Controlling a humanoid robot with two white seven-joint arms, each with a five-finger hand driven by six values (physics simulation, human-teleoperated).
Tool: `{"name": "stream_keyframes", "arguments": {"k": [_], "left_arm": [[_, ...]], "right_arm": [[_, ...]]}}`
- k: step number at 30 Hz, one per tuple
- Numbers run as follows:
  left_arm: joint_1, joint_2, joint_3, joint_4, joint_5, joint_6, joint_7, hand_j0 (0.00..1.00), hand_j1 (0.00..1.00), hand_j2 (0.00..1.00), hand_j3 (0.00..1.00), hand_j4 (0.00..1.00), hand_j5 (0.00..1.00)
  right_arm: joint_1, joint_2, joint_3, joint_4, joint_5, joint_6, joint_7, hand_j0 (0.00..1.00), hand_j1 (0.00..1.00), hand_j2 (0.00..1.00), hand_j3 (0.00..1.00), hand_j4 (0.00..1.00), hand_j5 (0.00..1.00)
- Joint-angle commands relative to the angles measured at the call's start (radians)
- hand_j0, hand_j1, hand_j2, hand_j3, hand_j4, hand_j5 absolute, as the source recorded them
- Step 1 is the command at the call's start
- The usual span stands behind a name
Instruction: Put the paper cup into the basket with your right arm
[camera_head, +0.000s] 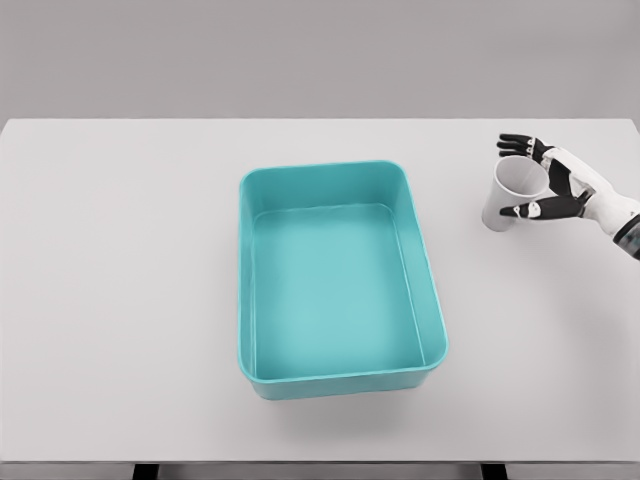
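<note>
Right hand (548, 186) enters from right edge, fingers (520, 142) curled around the white paper cup (512, 194) near its rim. Cup sits at the right of the white surface (120, 260), upright; whether its base touches the surface is unclear. Teal basket (325, 179) centre, well apart from cup.

- One teal basket (340, 285), open-topped, in the middle of the table.
- One white paper cup (510, 190), off to the side.
- One robot hand (548, 180) in view.
- One white table (120, 300) beneath all of it.
</note>
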Motion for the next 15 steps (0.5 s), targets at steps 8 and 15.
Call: {"name": "stream_keyframes", "arguments": {"k": [8, 15], "left_arm": [[0.000, 0.000, 0.000, 0.000, 0.000, 0.000, 0.000, 1.00, 1.00, 1.00, 1.00, 1.00, 1.00], [0.000, 0.000, 0.000, 0.000, 0.000, 0.000, 0.000, 1.00, 1.00, 1.00, 1.00, 1.00, 1.00]], "right_arm": [[-0.005, -0.016, -0.002, -0.067, 0.020, -0.043, 0.001, 0.72, 0.72, 0.72, 0.72, 0.72, 0.72], [-0.003, -0.017, -0.045, -0.259, 0.174, -0.145, 0.001, 0.73, 0.73, 0.73, 0.73, 0.73, 0.73]]}}
